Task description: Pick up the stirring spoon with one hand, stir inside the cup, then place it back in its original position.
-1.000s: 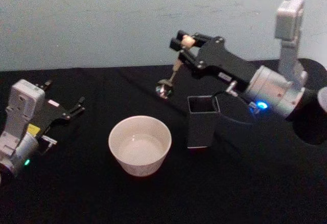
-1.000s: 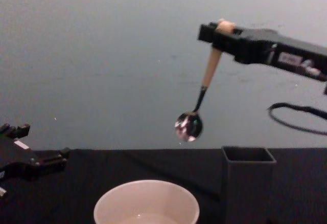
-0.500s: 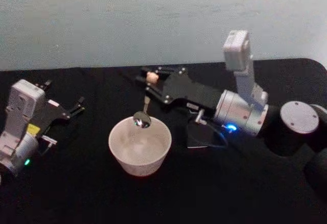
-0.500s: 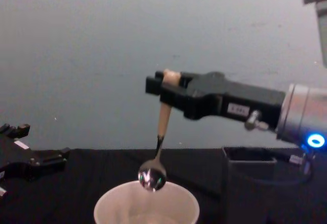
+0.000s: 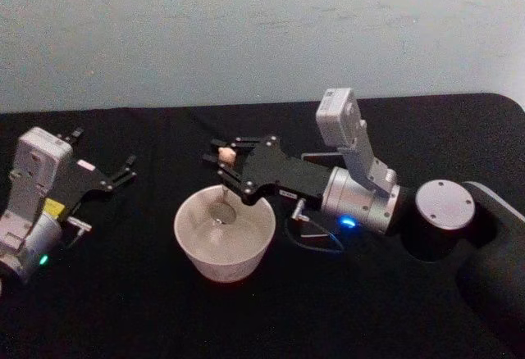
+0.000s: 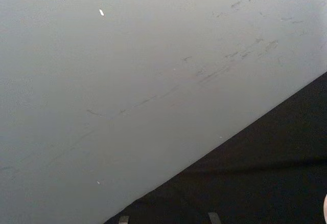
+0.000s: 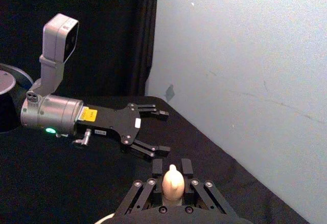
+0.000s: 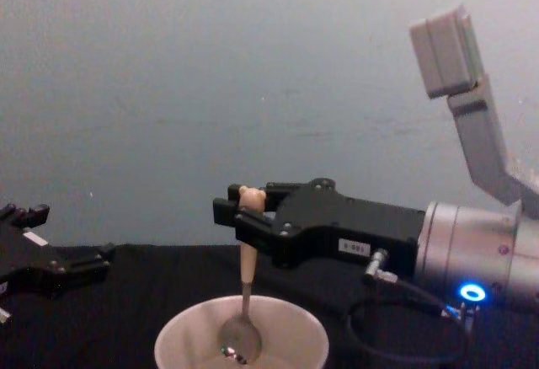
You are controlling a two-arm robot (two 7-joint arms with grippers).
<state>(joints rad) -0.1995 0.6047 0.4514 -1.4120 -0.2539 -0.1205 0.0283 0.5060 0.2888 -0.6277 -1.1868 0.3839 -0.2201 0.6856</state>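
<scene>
Over the black cloth, the right gripper pinches the stirring spoon by its matte beige bear-topped handle, shiny round bowl inside the smooth white cup. Well apart, the left gripper rests with jaws wide.

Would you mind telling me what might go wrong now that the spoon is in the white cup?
The right gripper pinches the slim beige bear-topped spoon only near its top, so it may pivot or slip while stirring. Its metal bowl sits low inside the wide white cup; a broad sweep could push the wall and shift the cup. The left gripper rests aside.
</scene>
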